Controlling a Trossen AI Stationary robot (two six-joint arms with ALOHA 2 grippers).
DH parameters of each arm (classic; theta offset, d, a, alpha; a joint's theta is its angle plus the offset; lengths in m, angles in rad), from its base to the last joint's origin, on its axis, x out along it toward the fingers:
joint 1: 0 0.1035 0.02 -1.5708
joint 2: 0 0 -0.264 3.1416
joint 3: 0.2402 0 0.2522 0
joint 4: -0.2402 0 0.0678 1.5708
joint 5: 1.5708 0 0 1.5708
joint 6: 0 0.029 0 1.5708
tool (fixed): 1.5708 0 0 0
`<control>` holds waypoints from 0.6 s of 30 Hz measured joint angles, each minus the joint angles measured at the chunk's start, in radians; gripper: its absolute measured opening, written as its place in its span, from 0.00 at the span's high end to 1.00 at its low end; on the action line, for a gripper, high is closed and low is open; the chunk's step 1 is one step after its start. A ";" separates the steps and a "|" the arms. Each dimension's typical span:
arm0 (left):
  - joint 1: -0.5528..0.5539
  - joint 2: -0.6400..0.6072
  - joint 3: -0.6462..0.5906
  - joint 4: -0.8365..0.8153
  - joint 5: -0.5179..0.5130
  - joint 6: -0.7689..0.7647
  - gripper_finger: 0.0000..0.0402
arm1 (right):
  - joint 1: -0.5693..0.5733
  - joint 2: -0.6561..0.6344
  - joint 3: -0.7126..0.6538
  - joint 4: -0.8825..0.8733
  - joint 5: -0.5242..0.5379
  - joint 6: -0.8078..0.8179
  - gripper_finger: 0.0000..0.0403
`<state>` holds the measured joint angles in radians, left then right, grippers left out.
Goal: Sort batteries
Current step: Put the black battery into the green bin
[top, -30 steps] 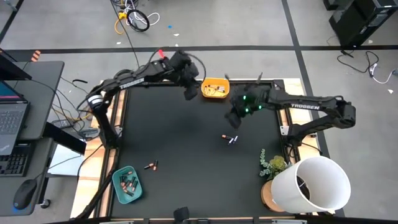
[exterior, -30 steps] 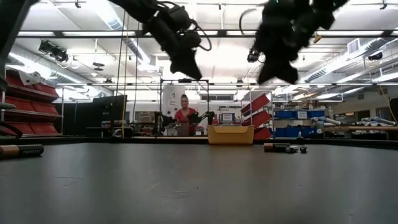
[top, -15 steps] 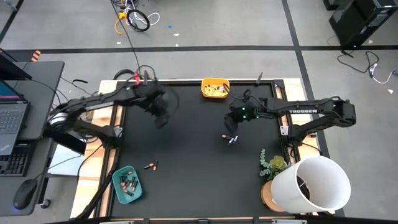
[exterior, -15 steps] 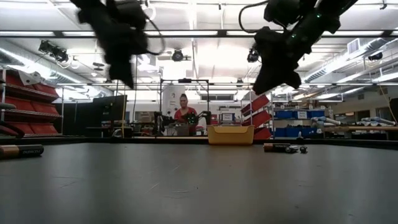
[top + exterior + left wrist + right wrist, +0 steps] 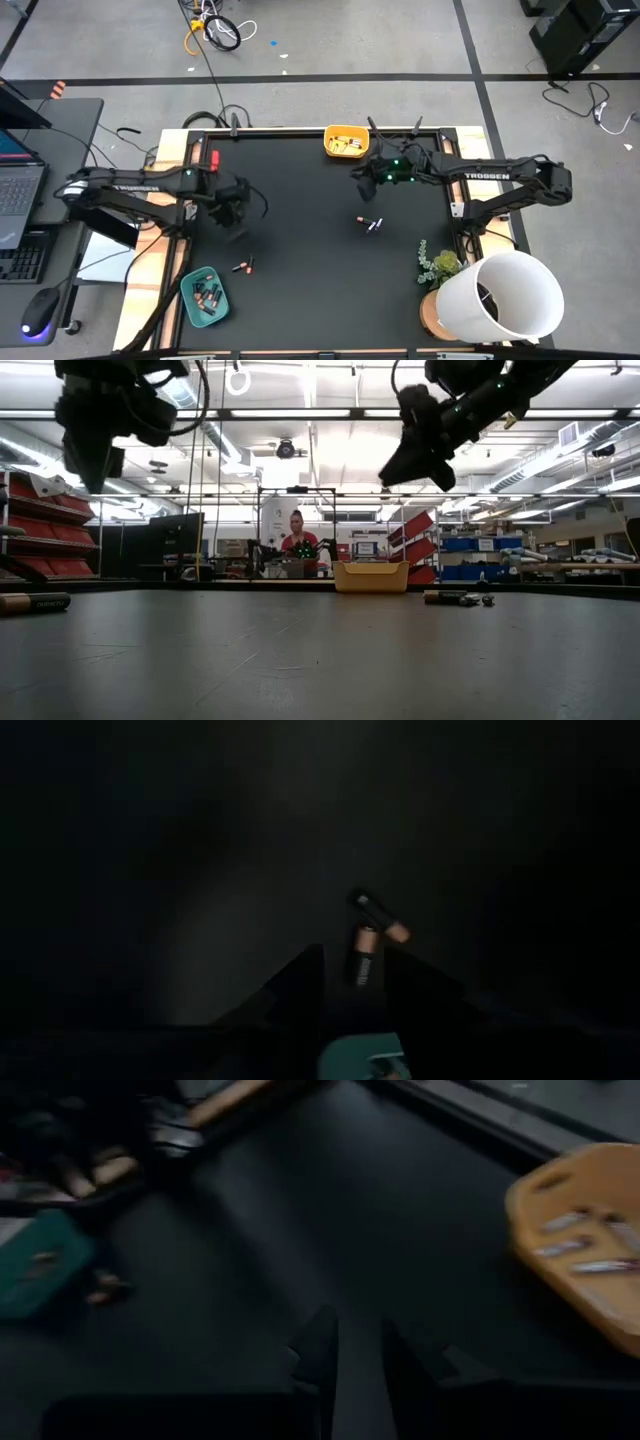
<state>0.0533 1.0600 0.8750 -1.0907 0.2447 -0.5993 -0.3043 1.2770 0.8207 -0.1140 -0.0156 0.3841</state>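
Observation:
Two copper-and-black batteries (image 5: 242, 266) lie on the black mat near the teal tray (image 5: 204, 296); in the left wrist view these batteries (image 5: 366, 954) show just beyond my fingers. A copper-and-black battery and two silvery ones lie mid-table. The yellow tray (image 5: 346, 141) at the far edge holds silvery batteries. My left gripper (image 5: 236, 222) (image 5: 352, 975) hovers open and empty, short of the copper pair. My right gripper (image 5: 358, 172) (image 5: 358, 1345) hangs open and empty between the yellow tray and the silvery pair.
The teal tray holds several copper batteries. A white bucket (image 5: 508, 296) and a small plant (image 5: 440, 264) stand at the near right corner. Wooden rails edge the mat. In the low view a person (image 5: 297, 540) stands far behind the table.
My left gripper has swung from beside the yellow tray at the far edge toward the table's left and near side, ending short of the copper pair. My right gripper dipped toward the silvery pair, then drew back toward the far edge and tipped more level. No battery has moved.

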 joint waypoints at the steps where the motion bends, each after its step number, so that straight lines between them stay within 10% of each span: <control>1: -0.040 0.007 -0.002 0.013 -0.007 -0.052 0.69 | 0.011 0.000 0.000 0.010 -0.012 0.002 0.83; 9: -0.325 0.029 -0.004 0.051 -0.178 -0.349 0.68 | 0.156 0.000 0.000 0.018 0.007 0.046 0.83; 18: -0.511 0.091 -0.052 0.079 -0.365 -0.319 0.67 | 0.325 0.000 0.000 0.081 0.130 0.033 0.84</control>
<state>-0.4578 1.1513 0.8227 -1.0115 -0.1204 -0.9187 0.0208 1.2774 0.8211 -0.0326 0.1146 0.4171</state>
